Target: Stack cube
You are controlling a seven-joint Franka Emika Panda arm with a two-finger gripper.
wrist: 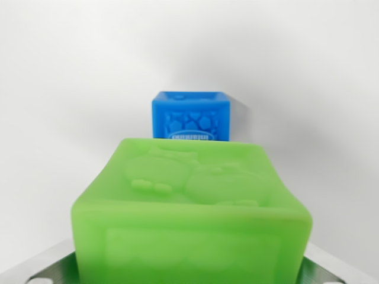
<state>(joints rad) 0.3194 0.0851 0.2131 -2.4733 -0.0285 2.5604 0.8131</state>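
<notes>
While the pincer [190, 269] clasps an embossed green cube [192, 219], a blue cube [190, 115] sits beyond.

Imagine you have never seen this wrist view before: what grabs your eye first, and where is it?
A big bright green cube fills the lower middle, close to the camera and a bit blurred, with raised cartoon shapes on its top. Behind it, up the middle, sits a smaller-looking blue cube with a pebbled pattern on its front. Everything else is plain white surface, except the grey gripper parts in the bottom corners.
</notes>
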